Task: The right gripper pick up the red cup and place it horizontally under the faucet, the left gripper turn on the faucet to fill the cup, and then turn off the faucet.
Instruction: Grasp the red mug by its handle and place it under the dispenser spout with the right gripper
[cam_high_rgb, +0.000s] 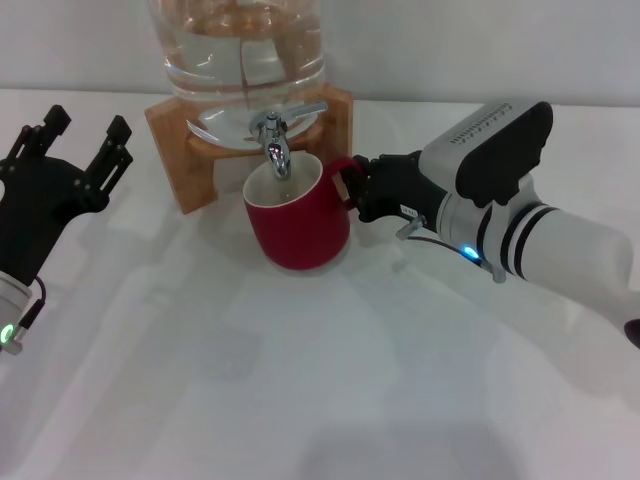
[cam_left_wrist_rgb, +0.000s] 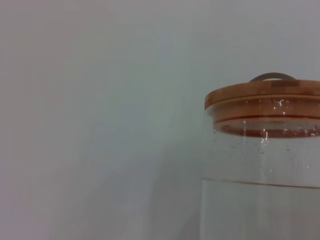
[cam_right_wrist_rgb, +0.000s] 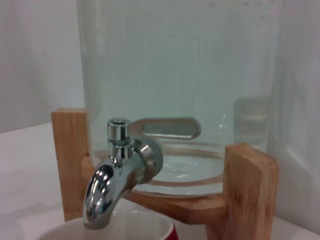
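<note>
Right gripper level, at red cup handle

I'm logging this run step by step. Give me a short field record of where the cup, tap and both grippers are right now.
cup: red cup held tilted, its mouth under the spout
tap: faucet on the glass jar, no water seen running
right gripper: right gripper at the cup's handle, fingers around it
left gripper: left gripper open, off to the left, clear of the wooden stand
</note>
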